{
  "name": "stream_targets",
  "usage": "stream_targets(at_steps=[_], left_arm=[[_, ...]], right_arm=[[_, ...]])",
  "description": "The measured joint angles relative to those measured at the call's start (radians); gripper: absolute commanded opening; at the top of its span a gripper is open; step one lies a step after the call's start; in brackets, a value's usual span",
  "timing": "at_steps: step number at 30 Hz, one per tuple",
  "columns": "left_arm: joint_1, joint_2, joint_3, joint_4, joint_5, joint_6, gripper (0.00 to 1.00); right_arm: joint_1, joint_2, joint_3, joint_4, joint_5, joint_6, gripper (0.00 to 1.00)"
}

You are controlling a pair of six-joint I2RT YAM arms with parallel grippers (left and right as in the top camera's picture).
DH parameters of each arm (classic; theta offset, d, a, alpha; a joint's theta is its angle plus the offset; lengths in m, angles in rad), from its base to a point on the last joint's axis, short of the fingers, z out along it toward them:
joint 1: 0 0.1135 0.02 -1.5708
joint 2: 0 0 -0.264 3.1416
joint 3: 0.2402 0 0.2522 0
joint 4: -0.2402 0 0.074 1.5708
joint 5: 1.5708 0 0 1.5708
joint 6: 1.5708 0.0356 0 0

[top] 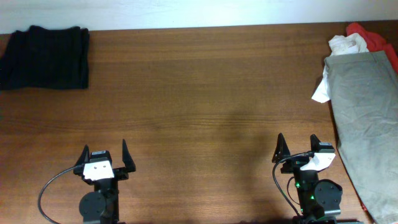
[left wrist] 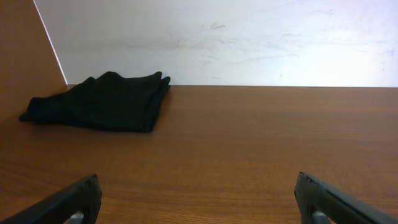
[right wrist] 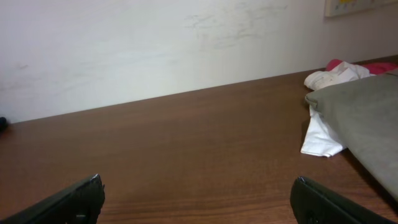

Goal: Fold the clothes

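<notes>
Both arms sit at the near edge of the worktop point(top: 199, 93); the left end effector point(top: 104, 154) and the right end effector point(top: 297, 148) each have their fingers spread wide with nothing between them. The wrinkled khaki garment point(top: 364, 118) lies along the right edge, near the right end effector and partly over a white garment point(top: 321, 92), with a red garment point(top: 376, 38) beyond at the far right corner. A folded dark garment point(top: 45, 57) lies at the far left corner, well apart from both arms.
</notes>
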Motion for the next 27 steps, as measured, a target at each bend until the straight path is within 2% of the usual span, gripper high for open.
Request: stream_targets(at_steps=[27], left_arm=[[0.000, 0.000, 0.000, 0.000, 0.000, 0.000, 0.99]], right_arm=[[0.000, 0.000, 0.000, 0.000, 0.000, 0.000, 0.99]])
